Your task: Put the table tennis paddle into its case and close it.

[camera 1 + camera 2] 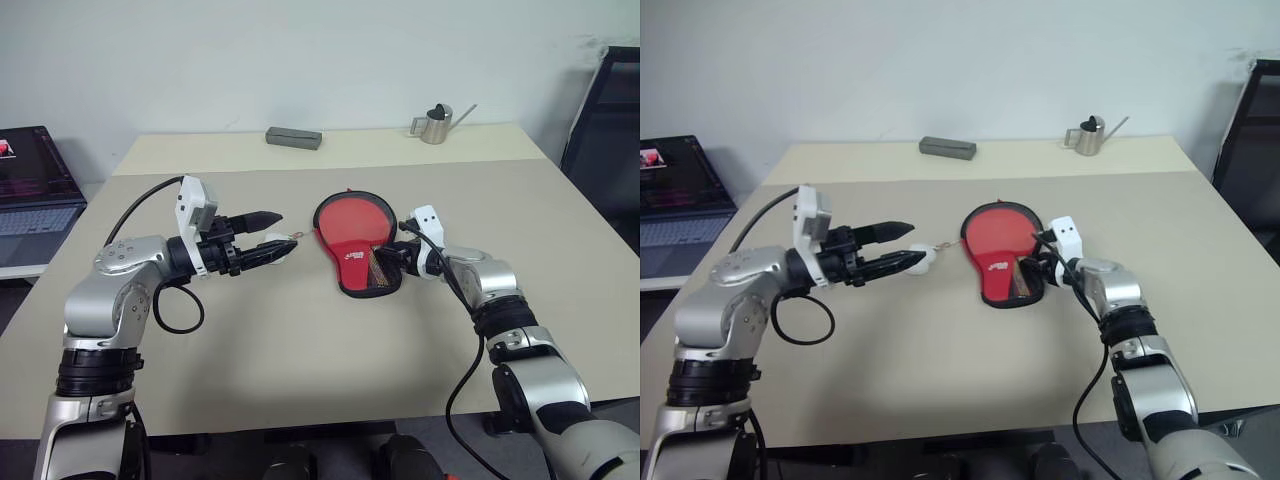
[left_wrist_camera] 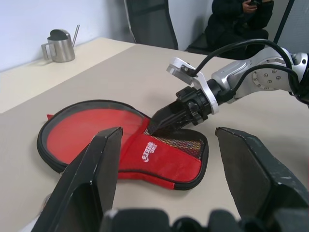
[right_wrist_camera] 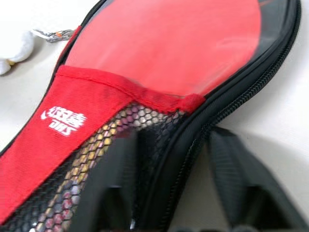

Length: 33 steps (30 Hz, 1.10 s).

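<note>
The jaws of the left gripper (image 1: pixel 283 231) are standing open with nothing between them, held above the beige tabletop (image 1: pixel 300 350) and pointing toward the case. A small white charm on a metal ring (image 1: pixel 923 256) is lying on the tabletop just past the left fingertips, near the round end of the case.

The jaws of the right gripper (image 1: pixel 389 257) are sitting at the narrow handle end of the red, paddle-shaped soft zip case with black edging (image 1: pixel 352 235). In the right wrist view one black finger (image 3: pixel 113 193) is lying over the black mesh pocket (image 3: pixel 91 169) and the other is resting outside the black zipped edge, so the jaws are straddling the case's rim; whether they are actually pinching it is not something I can tell.

The case is lying flat near the middle of the tabletop, round end pointing away from the robot, white logo (image 2: pixel 148 149) facing up. The table tennis paddle's round red rubber face (image 3: pixel 169 43) is showing inside the round part of the case, and a bit of its striped handle is glinting through the mesh.

At the far edge of the tabletop a grey rectangular block (image 1: pixel 294 137) and a small metal watering can (image 1: pixel 436 123) are standing well apart from the case.
</note>
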Available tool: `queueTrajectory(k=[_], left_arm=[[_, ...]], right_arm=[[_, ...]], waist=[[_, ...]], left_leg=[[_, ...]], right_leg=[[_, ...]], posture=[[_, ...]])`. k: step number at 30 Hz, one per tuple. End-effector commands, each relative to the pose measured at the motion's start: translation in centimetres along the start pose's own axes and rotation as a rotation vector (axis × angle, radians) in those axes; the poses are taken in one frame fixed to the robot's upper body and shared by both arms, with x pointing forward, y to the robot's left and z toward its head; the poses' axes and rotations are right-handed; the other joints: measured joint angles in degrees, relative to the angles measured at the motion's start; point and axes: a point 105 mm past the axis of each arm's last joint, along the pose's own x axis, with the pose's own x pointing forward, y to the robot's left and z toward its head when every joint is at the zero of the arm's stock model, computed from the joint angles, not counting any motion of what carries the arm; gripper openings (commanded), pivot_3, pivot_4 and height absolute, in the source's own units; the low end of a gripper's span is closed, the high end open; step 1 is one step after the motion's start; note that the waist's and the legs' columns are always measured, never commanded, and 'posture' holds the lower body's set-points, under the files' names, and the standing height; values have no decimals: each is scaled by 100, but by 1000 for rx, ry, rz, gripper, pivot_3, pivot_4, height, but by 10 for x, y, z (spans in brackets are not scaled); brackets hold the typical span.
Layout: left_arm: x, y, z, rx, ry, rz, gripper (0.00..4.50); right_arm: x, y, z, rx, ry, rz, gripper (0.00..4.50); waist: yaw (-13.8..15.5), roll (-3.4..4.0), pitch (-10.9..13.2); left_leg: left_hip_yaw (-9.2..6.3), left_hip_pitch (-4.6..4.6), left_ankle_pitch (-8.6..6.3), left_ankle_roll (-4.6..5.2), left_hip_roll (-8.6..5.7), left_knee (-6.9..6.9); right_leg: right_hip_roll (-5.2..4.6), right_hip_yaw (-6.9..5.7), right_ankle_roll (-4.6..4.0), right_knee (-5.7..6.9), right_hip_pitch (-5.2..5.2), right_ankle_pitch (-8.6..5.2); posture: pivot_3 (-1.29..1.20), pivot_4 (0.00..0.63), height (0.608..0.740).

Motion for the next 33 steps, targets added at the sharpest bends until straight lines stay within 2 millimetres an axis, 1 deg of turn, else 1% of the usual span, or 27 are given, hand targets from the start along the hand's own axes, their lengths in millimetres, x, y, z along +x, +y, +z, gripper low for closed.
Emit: queueTrajectory(k=[1,2,5,9,12,20,23,25,29,33], left_arm=[[-3,0,6,37,-9,7,3367],[-4,0,5,35,-2,8,3367],[-9,0,-1,29,20,12,3367],[-15,-4,-9,17,65,-10,3367],[-20,-14,-18,10,119,-61,3367],[-24,-35,-29,-3,185,-153,3367],[-27,-42,-32,-1,222,-199,3367],[-27,-44,-31,16,229,-213,3367],[-27,-46,-28,23,223,-222,3367],[-27,-53,-27,23,223,-244,3367]], right_arm=[[3,1,2,-22,12,-11,911],[3,0,3,-16,8,-14,627],[3,0,5,16,0,-14,27],[0,0,10,55,-1,-11,27],[-3,3,15,115,-1,-7,27],[-15,11,22,177,5,6,27],[-23,18,17,186,25,22,27],[-30,24,12,191,40,32,27],[-44,27,1,212,63,24,27],[-57,31,-10,226,93,20,27]], waist=[[0,0,0],[0,0,0],[-2,0,0],[-2,0,0],[5,2,1],[37,6,3],[40,7,4],[51,7,4],[57,9,6],[64,9,6]], left_leg=[[-1,1,1,-1,1,0],[-1,2,1,-2,3,0],[1,8,2,-3,5,-1],[-1,8,2,-3,7,-1],[-1,7,2,-3,7,-3],[-4,-4,1,-4,8,-7],[-4,-4,1,-3,8,-9],[-5,-7,1,-3,8,-10],[-4,-11,1,-3,8,-10],[-7,-12,0,-3,9,-10]], right_leg=[[2,0,-1,0,1,1],[5,1,-2,0,1,4],[9,6,-4,1,3,7],[11,5,-6,1,3,8],[11,7,-6,-1,3,8],[11,5,-6,-6,-6,8],[11,5,-6,-6,-7,8],[10,4,-6,-8,-8,7],[10,5,-5,-11,-9,7],[10,1,-5,-11,-9,7]], posture=[[0,150,740],[0,150,740],[0,150,740],[0,150,740],[0,150,740],[0,150,740],[0,150,740],[0,150,740],[0,150,740],[0,150,740]])
